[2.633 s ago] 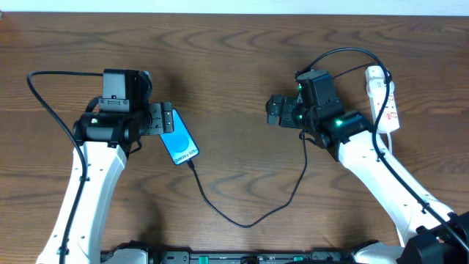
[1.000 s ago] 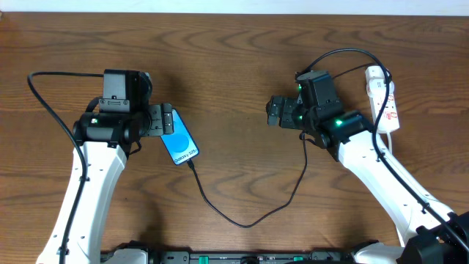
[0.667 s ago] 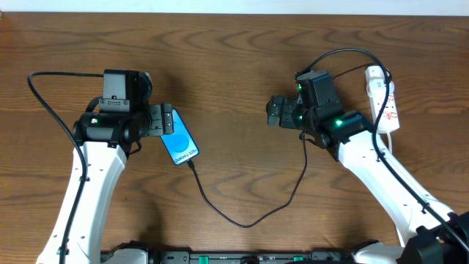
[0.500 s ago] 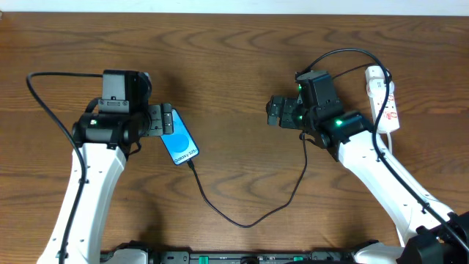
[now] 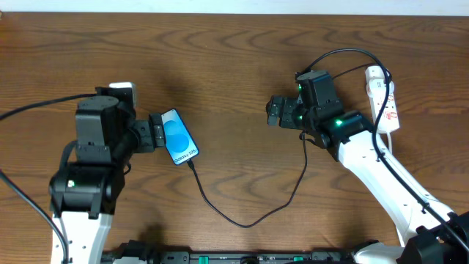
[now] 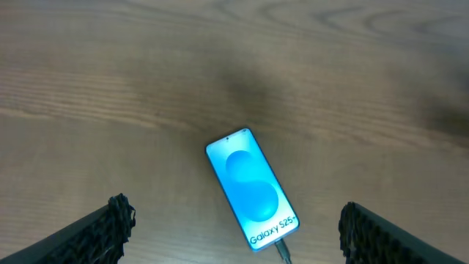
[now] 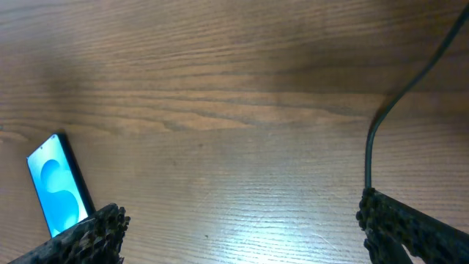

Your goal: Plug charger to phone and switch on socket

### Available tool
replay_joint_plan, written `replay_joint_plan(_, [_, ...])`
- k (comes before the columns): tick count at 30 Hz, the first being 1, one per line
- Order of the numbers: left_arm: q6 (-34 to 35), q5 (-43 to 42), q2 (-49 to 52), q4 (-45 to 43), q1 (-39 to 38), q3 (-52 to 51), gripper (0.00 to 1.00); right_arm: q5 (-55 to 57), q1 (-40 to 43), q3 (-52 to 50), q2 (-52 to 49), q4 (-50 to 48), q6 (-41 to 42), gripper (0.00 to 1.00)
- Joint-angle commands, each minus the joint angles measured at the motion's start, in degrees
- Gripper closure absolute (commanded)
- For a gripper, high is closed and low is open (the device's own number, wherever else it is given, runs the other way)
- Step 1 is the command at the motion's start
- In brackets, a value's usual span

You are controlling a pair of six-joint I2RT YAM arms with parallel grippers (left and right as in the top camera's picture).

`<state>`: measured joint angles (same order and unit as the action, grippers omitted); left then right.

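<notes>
l gripper (image 5: 156,133) is seen spread wide beside phone (image 5: 179,137), nothing held. r gripper (image 5: 274,112) is spread too, empty. phone is laid flat on table (image 5: 234,66), charger (image 5: 242,220) tip at its lower end. socket (image 5: 385,99) is seen far right.

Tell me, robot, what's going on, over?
Left jaws, right jaws open, empty. Charger tip in phone. Black arm cable crosses socket.

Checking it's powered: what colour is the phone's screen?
Light blue on the phone, best in the left wrist view.
</notes>
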<state>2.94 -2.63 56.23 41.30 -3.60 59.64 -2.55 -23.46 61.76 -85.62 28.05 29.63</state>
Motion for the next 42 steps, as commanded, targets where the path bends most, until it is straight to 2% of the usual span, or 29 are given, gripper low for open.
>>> replay_joint_plan(1, [0.0, 0.0, -3.5, -4.6, -0.1, -3.6, 0.09, 0.9, 0.1, 0.2, 0.4, 0.1, -0.5, 0.01])
replay_joint_plan(10, [0.7, -1.4, -13.9, -23.8, -0.1, -18.3, 0.09, 0.9, 0.1, 0.2, 0.4, 0.1, -0.6, 0.01])
replay_joint_plan(26, [0.7, -1.4, -27.7, -41.7, -0.1, -37.1, 0.09, 0.9, 0.1, 0.2, 0.4, 0.0, -0.5, 0.01])
replay_joint_plan(42, [0.7, -1.4, -42.4, -43.7, -0.1, -47.3, 0.09, 0.9, 0.1, 0.2, 0.4, 0.1, -0.5, 0.01])
